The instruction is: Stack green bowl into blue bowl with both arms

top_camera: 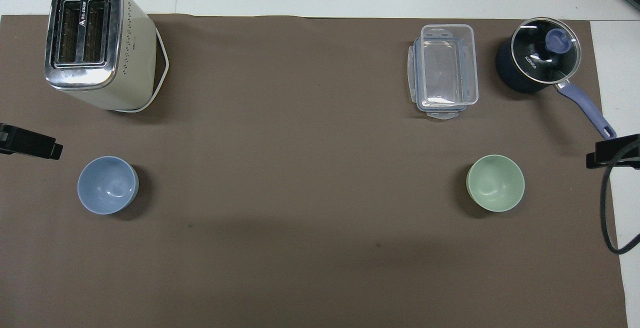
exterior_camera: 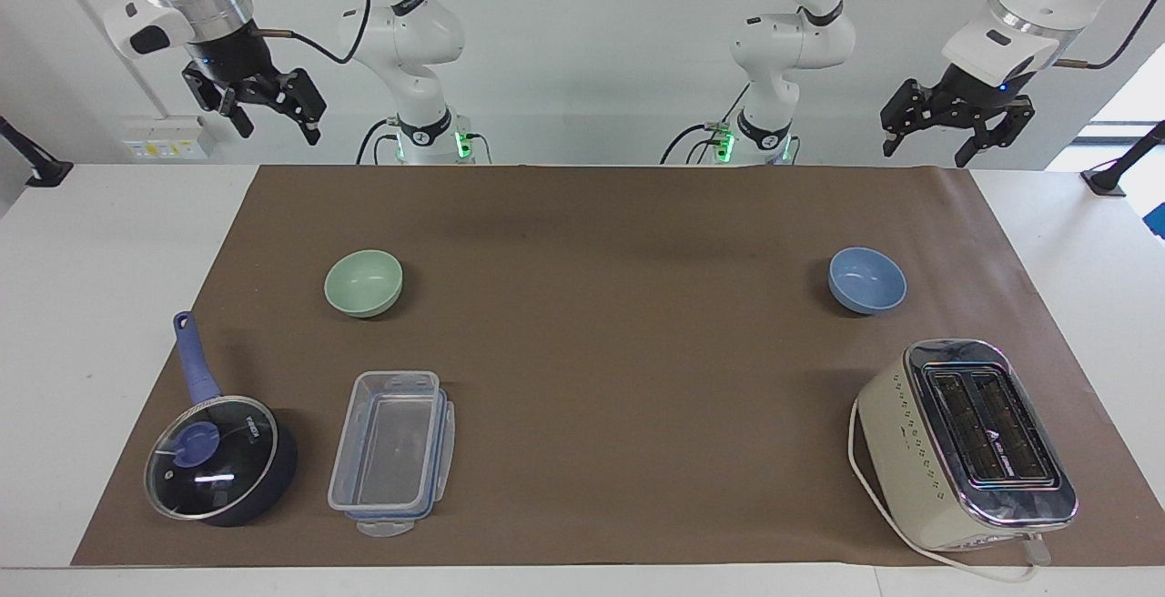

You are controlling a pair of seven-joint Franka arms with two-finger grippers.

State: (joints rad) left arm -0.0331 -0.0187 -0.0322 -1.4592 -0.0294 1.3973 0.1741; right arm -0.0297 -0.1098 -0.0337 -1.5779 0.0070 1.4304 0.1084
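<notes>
The green bowl stands upright and empty on the brown mat, toward the right arm's end of the table; it also shows in the overhead view. The blue bowl stands upright and empty toward the left arm's end, also in the overhead view. My right gripper hangs open and empty, high in the air at its end of the table, well apart from the green bowl. My left gripper hangs open and empty, high at its end, well apart from the blue bowl. Both arms wait.
A dark blue saucepan with a glass lid and a clear plastic box lie farther from the robots than the green bowl. A cream toaster with its cord lies farther than the blue bowl. The brown mat covers the white table.
</notes>
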